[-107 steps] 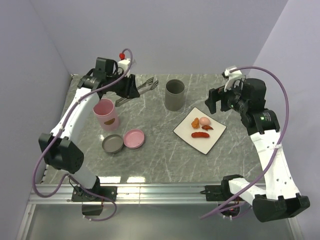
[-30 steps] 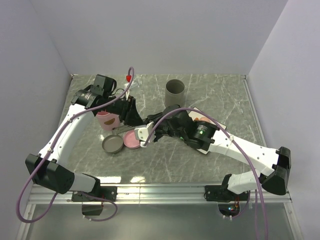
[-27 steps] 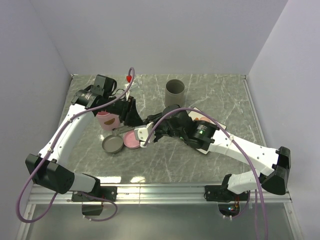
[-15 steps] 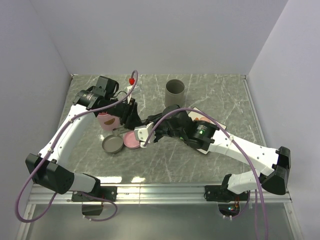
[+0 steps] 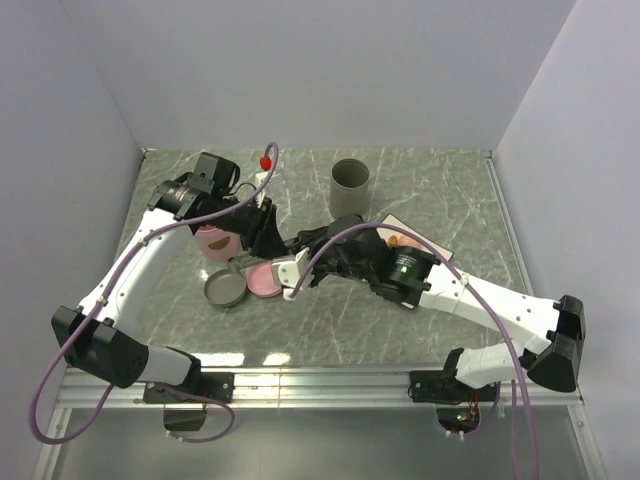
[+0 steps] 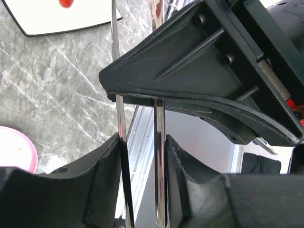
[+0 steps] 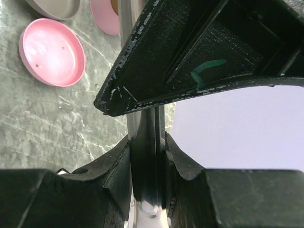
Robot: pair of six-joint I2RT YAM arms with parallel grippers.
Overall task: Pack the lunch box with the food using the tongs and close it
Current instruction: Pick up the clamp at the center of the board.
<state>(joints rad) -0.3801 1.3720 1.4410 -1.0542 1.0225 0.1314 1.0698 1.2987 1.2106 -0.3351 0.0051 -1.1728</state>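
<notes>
The slim metal tongs (image 6: 159, 142) hang between both grippers over the left middle of the table. My left gripper (image 6: 141, 156) has one tong arm against each pad, with a gap between the arms. My right gripper (image 7: 147, 161) is shut on the tongs (image 7: 142, 156) and presses the two arms together. In the top view the left gripper (image 5: 268, 232) and right gripper (image 5: 300, 255) nearly touch. The pink lunch box (image 5: 213, 240) stands to the left of them, with its grey bowl (image 5: 224, 289) and pink lid (image 5: 262, 281) in front. The food (image 5: 400, 238) lies on the white plate (image 5: 440, 256), mostly hidden by the right arm.
A grey cup (image 5: 350, 182) stands at the back centre. The right arm stretches across the table from the near right corner and over the plate. The pink lid (image 7: 52, 52) lies just below the right gripper. Purple walls enclose the table.
Since the earliest frame both arms came together mid-table and my right gripper took hold of the tongs. In the last second the left jaws widened a little, then closed back.
</notes>
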